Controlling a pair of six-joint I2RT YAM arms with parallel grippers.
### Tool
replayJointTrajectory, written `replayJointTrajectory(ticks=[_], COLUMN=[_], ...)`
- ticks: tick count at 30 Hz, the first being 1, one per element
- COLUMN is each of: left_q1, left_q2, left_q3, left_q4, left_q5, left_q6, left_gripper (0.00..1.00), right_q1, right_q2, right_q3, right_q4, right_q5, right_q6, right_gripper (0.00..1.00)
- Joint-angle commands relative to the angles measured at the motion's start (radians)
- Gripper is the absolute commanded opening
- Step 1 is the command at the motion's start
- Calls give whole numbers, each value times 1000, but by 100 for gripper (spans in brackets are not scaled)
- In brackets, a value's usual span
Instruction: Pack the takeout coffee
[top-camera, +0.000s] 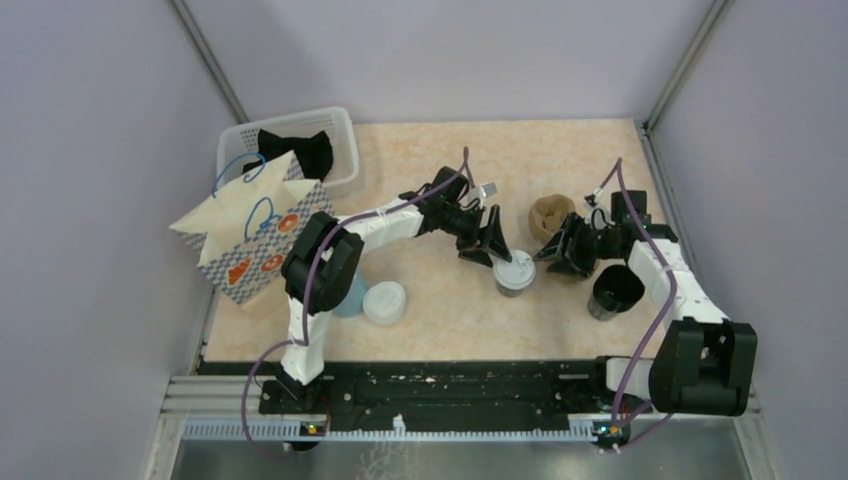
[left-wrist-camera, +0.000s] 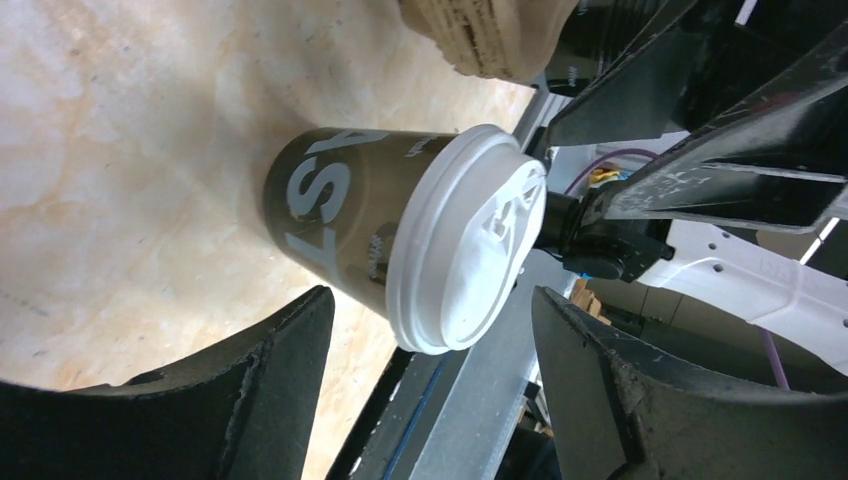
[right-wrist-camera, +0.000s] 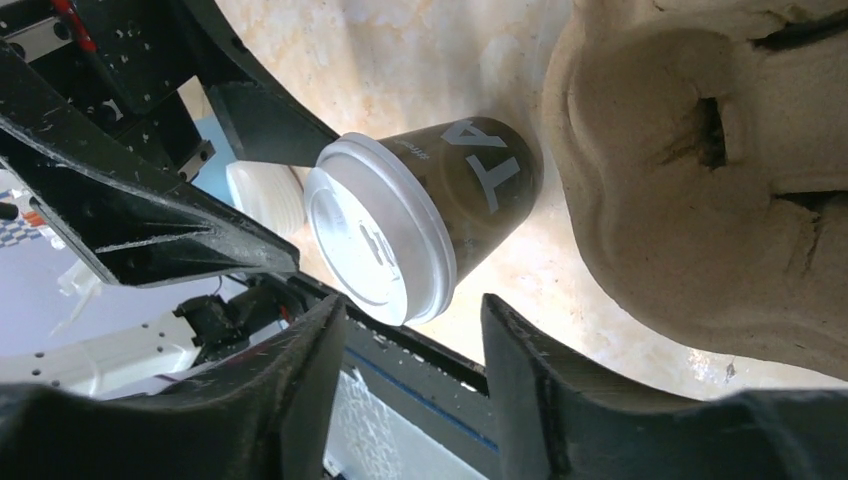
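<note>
Takeout coffee ahead of left fingers — lettering partly cut off

One takeout coffee, one lidless cup, one bag, one basket.

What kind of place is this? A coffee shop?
Probably a robot lab booth, not a shop: plain grey walls box in one small table, two robot arms are bolted at its edge, and the takeout coffee and paper bag look like props.

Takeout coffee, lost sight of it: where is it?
Top view: the takeout coffee stands right of centre, between the left gripper and right gripper, near the brown carrier.
</note>
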Motion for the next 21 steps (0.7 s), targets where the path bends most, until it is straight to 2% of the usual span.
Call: replayJointTrajectory(ticks=[1,5,8,11,14,18,21], left_q1=[25,52,51,50,44,33,33], left_q2=[-89,-154,-155,-145,-122,-100,-97], left_q3=[-23,-135,-170,-195,-188,-180,-186], left_q4=[-60,4,43,103,125,147,146], left_q5=[-37,-24,1,23,42,53,43], left_q6=[65,29,-2,-44,-61,-80,-83], left_gripper=[80,78,63,53,52,55,51], right_q1=[6,8,14,20,30,47,48], right_q2=[19,54,72,88,103,119,126], right_q3=[40,38,42,45,48,53,52], right_q4=[-2,10,18,31,43,61,70], right_q5=[-14,-30,-30,-30,-33,-30,-30], right_q6=[-37,-51,-56,-55,-50,-43,-39], right_gripper=[56,63,63,62,59,56,54])
